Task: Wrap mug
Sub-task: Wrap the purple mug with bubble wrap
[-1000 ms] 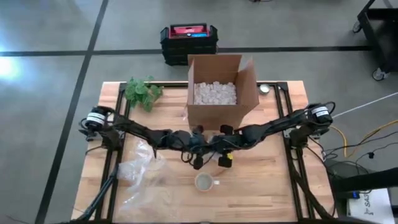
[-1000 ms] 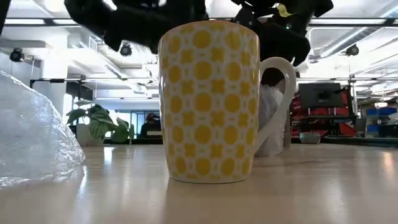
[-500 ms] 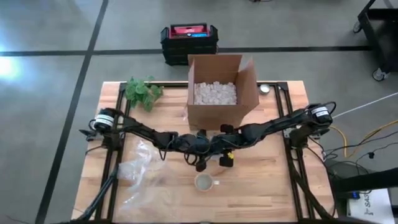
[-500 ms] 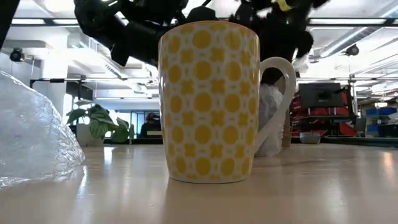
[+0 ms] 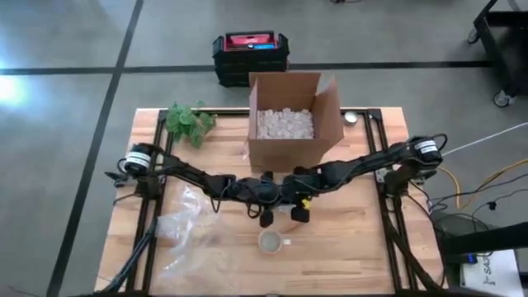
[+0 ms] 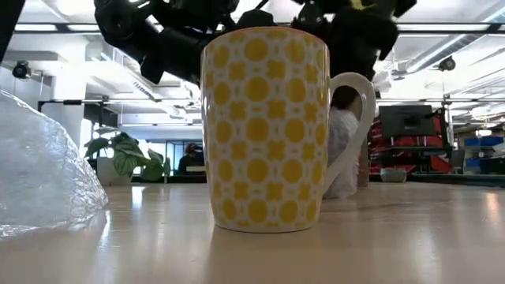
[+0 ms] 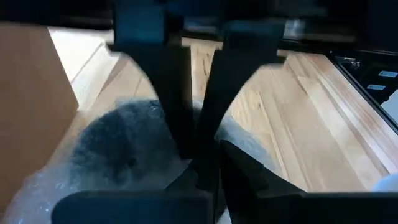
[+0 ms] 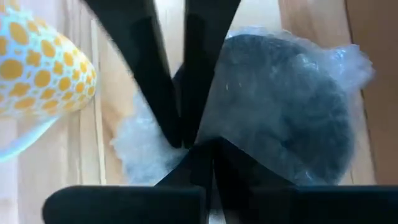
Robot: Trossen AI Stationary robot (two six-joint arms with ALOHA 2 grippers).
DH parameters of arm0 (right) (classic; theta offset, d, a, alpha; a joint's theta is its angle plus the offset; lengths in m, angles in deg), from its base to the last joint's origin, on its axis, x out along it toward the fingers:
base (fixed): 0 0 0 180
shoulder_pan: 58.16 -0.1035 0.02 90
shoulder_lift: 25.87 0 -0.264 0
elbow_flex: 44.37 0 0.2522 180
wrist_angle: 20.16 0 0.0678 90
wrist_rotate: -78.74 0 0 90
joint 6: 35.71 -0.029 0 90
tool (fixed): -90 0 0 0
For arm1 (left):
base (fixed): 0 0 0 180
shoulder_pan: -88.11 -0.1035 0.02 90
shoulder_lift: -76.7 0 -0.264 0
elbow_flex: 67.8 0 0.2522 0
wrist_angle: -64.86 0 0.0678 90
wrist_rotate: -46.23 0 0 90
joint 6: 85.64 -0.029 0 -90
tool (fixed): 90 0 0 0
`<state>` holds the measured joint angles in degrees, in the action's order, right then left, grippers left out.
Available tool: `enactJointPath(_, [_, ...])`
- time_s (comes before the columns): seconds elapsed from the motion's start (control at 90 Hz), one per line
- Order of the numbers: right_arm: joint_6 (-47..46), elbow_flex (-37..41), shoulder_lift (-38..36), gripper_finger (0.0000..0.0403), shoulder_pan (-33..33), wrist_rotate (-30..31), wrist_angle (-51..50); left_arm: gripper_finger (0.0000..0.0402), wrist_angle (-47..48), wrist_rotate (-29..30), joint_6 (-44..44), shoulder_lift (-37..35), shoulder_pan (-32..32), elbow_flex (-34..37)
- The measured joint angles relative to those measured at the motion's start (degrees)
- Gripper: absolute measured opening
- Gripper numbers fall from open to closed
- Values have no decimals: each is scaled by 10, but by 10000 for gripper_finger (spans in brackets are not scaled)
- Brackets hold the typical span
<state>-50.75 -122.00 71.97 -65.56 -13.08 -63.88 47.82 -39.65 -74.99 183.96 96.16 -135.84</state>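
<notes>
A yellow-dotted white mug (image 5: 271, 242) stands upright on the table's near middle, and no gripper touches it. Behind it, in front of the cardboard box (image 5: 290, 124), a dark thing wrapped in bubble wrap (image 8: 292, 118) lies on the wood. It also shows in the left wrist view (image 7: 118, 149) and through the mug's handle in the low view (image 6: 344, 150). My left gripper (image 7: 194, 152) and my right gripper (image 8: 180, 142) meet over this bundle from opposite sides. Each has its fingers drawn together on the wrap. From above, the arms hide the bundle. My left gripper has its two fingertips together on the bubble wrap at the bundle's top (image 7: 186, 163). It comes from the table's left, slanting down. The bundle rests on the table. My right gripper has its fingertips together on the wrap at the bundle's edge (image 8: 163, 149), on the mug's side. It comes from the table's right, slanting down.
A loose sheet of bubble wrap (image 5: 188, 239) lies at the near left. The open box holds white packing peanuts (image 5: 285, 124). A green plant (image 5: 190, 122) sits at the far left and a small round lid (image 5: 351, 118) at the far right. Bare wood lies near right.
My left arm has reached toward the table's right, bringing its gripper closer to my right gripper over the wrapped bundle. The mug has stayed in place.
</notes>
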Motion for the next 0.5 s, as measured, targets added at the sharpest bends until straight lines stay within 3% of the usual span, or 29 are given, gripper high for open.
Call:
enactJointPath(0.167, [5, 3, -2, 2, 5, 31, 18, 0, 0, 1, 0, 0, 0, -1])
enactJointPath(0.5, [10, 8, 23, 2, 20, 21, 39, 0, -2, -2, 1, 1, 0, -1])
